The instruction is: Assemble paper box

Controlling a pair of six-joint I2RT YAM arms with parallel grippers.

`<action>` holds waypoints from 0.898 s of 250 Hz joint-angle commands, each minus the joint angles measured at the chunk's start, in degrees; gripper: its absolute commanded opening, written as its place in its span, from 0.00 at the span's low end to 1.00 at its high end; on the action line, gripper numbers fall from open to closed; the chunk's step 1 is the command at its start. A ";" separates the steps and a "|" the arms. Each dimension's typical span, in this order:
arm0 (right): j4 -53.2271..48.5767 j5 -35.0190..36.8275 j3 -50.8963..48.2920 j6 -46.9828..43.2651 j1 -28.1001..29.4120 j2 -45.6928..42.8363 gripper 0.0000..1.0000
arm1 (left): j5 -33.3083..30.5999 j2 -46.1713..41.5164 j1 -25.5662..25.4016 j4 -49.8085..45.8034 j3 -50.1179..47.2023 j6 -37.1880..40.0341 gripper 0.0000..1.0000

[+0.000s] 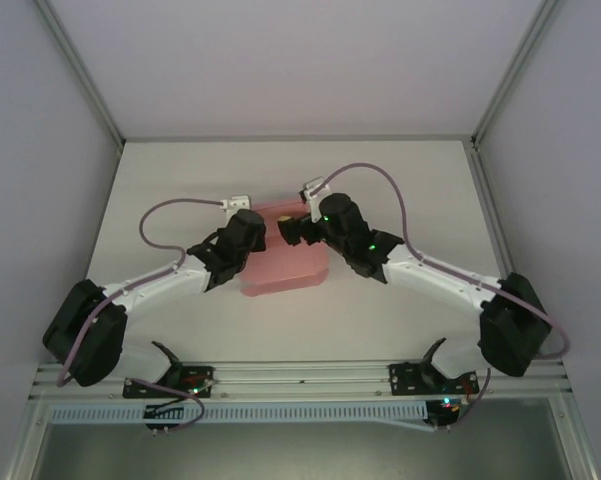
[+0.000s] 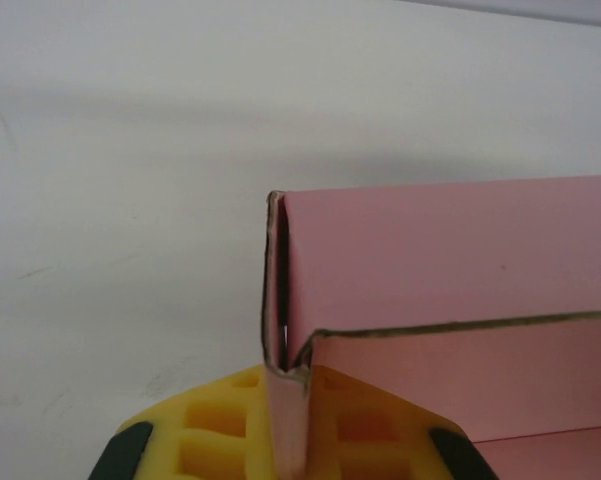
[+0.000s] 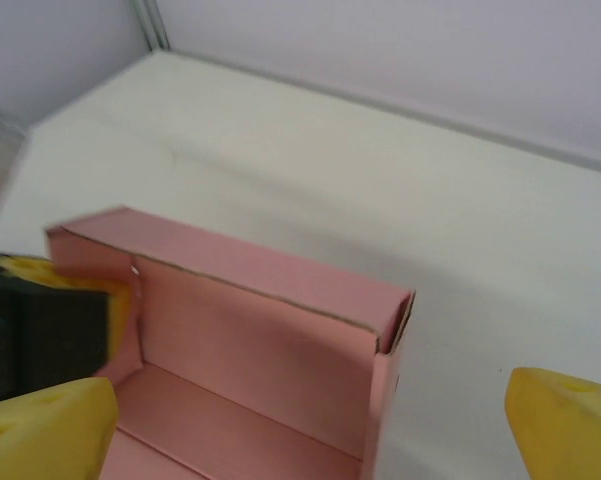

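Your left gripper (image 2: 288, 430) sits nearest the lens in the left wrist view, its 2 yellow pads (image 2: 210, 430) pressed together on 1 upright wall of the paper box (image 1: 280, 270), right at a corner. From that pinched corner a folded, double-layered wall runs off to the right. A thin gap shows between its layers at the fold, so I judge it is not fully seated.

You'll find the box resting on the tabletop (image 1: 400, 190) midway between both arms, open side up, its floor flat. Seen from above it looks nearly square, so its long axis is hard to call.

At the other end of that same wall, the right gripper (image 3: 308, 415) hangs above the box with fingers spread wide and nothing in them. The far-right corner lies between them and slightly lower. That is the relation to watch: the corner's layers also stand a little apart there. The right arm is the free one and is already over it, so any pressing or tucking falls to it.

Your surface is smooth, pale and matte, so the thin card could slide if pushed sideways. Open tabletop surrounds the box, and the enclosure walls stand well apart.
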 commanded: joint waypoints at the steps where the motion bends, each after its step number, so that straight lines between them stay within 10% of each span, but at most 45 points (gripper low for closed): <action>1: -3.49 -0.22 -2.82 6.35 -2.86 -6.65 1.00 | 5.47 -1.37 2.00 0.09 3.56 10.12 0.00; 77: -17.55 1.00 -10.00 17.16 -14.40 -24.49 1.00 | 27.60 4.84 2.49 -21.21 18.89 57.30 0.00; 142: -29.56 4.63 -11.90 16.01 -16.53 -32.22 1.00 | 25.10 15.59 -0.63 -39.58 34.72 83.87 0.00; 225: -32.77 6.17 -16.49 20.29 -17.22 -38.45 1.00 | 12.44 33.50 -6.33 -44.36 47.36 95.66 0.00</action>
